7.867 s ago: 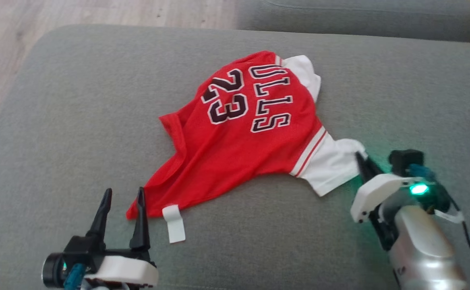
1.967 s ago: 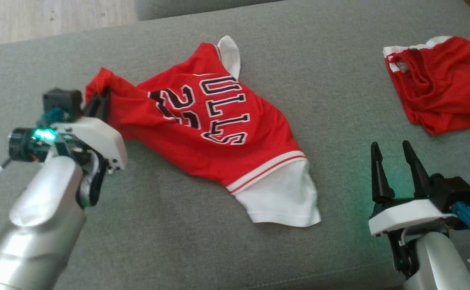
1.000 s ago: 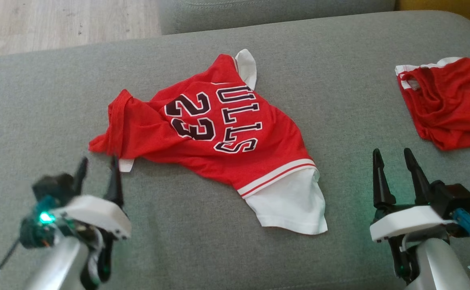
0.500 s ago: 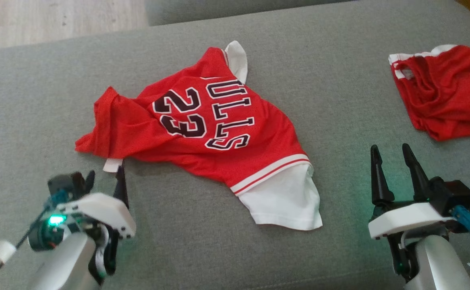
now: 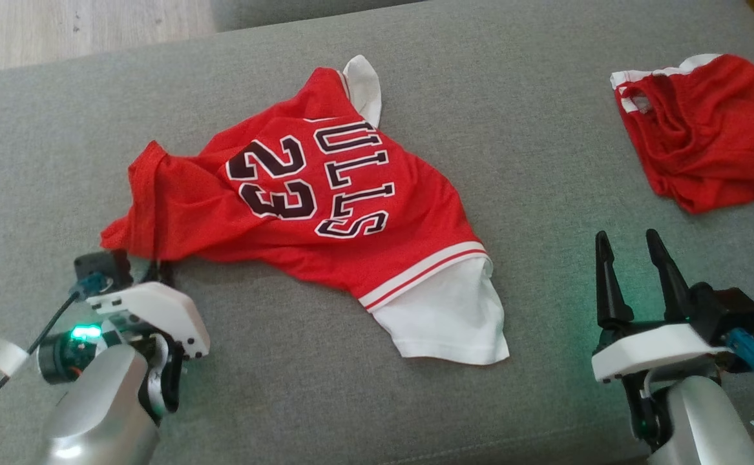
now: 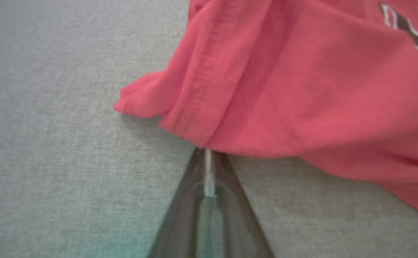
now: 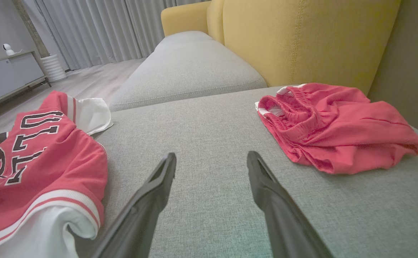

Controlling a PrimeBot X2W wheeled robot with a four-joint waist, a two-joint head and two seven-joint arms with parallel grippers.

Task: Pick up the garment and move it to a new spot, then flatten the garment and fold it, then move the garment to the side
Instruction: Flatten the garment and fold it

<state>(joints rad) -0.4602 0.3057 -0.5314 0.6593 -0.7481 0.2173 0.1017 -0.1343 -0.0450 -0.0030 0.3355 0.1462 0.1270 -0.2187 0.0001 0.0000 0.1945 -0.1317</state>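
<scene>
My left gripper [image 5: 160,266] has just closed. Earlier its fingers stood apart, just short of the near hem corner of the jersey [image 5: 325,213]. Now they are pinched together right at that corner. In the left wrist view the two fingers meet at the red edge [image 6: 302,89] with a thin white strip between them, which I take to be the label [image 6: 207,172] that hung from the hem. So I am holding the jersey by its label and perhaps a little hem (how much red cloth is in the pinch I cannot tell).

The jersey lies on the grey sofa seat [image 5: 544,271], number side up. Its hem end is towards my left and is rumpled and folded over on itself. One white sleeve is spread near the middle of the seat, and the other peeks out at the far edge. My right gripper [image 5: 628,242] hangs with its fingers spread and nothing in them, well apart from the near sleeve. A pair of red shorts [image 5: 693,135] lies off to the right and is no part of this job.

I judge this to be the flattening step. With the corner caught, I can draw the bunched hem outward. A label is a weak handhold, though, and a hard pull could slip it out.
</scene>
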